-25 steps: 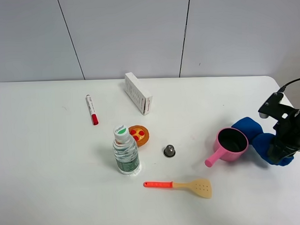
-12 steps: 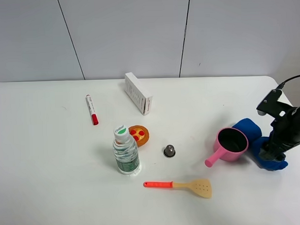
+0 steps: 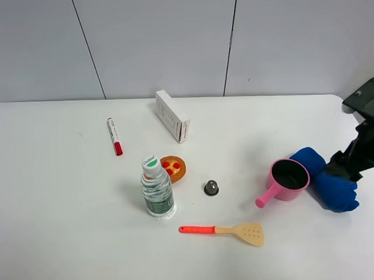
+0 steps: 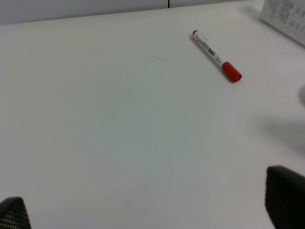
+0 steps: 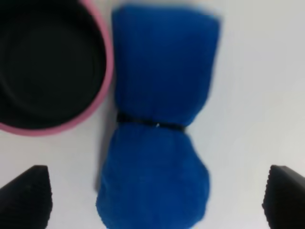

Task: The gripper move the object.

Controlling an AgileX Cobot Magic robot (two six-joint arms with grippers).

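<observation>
At the right edge of the overhead frame, the right gripper (image 5: 152, 200) hangs wide open and empty over the blue tied cloth bundle (image 3: 328, 179), which lies touching the pink handled cup (image 3: 287, 181), apparently released there

A blue cloth bundle (image 3: 326, 178) (image 5: 157, 129), cinched midway by a dark band, lies flat beside the pink cup (image 3: 290, 179) (image 5: 47, 67)

White table (image 3: 54, 212) holds a water bottle (image 3: 157, 189); a toy pizza (image 3: 173, 168) at its 1 o'clock, red marker (image 3: 115, 137) at 11, spatula (image 3: 226, 231) at 4, white box (image 3: 172, 116) at 12.
</observation>
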